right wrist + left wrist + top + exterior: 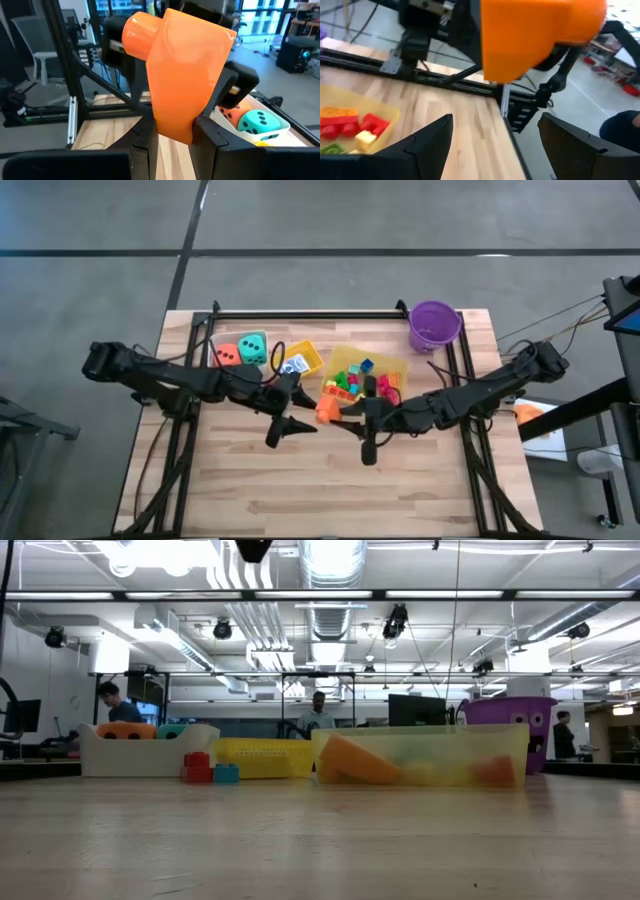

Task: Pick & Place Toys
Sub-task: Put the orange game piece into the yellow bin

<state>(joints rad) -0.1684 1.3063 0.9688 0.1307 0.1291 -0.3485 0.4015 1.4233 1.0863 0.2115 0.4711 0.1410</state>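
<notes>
Orange brick (182, 70) clamped in right gripper (172, 132), held mid-table beside the clear bin (395, 365).

Both arms reach inward, wrists nearly meeting. Left gripper (492, 137) fingers spread wide, empty, facing the brick (535, 35). Right wrist view shows orange die (231, 114) & teal die (259, 121) in a bin; high view shows yellow bin (312, 358), purple bucket (434, 325).

Four cameras: one overhead, one at bench level, two on the wrists.
The high view looks straight down on the pale wooden bench (330, 480); the low view looks level across it; both wrist views sit close, sharing the big orange plastic brick (180, 80).
</notes>
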